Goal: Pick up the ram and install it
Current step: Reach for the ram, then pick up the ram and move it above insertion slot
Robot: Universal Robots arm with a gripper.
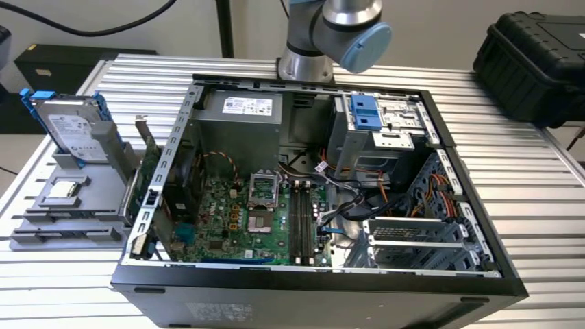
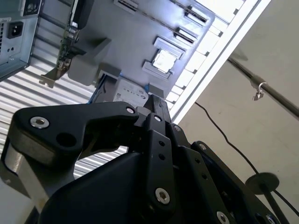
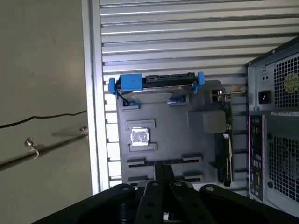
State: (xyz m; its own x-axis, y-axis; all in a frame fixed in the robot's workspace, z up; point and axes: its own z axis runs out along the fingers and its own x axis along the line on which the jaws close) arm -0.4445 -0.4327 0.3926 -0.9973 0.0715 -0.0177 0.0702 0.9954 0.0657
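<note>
Gripper [image 3: 162, 166] pressed together and empty, over the grey holder [image 3: 201, 140].
We judge the ram [image 1: 296, 214] seated upright in the grey holder, left of the exterior view, so it still needs carrying to the motherboard.

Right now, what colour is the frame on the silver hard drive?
Blue. The frame on the hard drive shows best in the first wrist view.

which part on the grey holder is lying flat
The small square silver chip; the blue-framed silver hard drive and green expansion card stand on edge.
</note>
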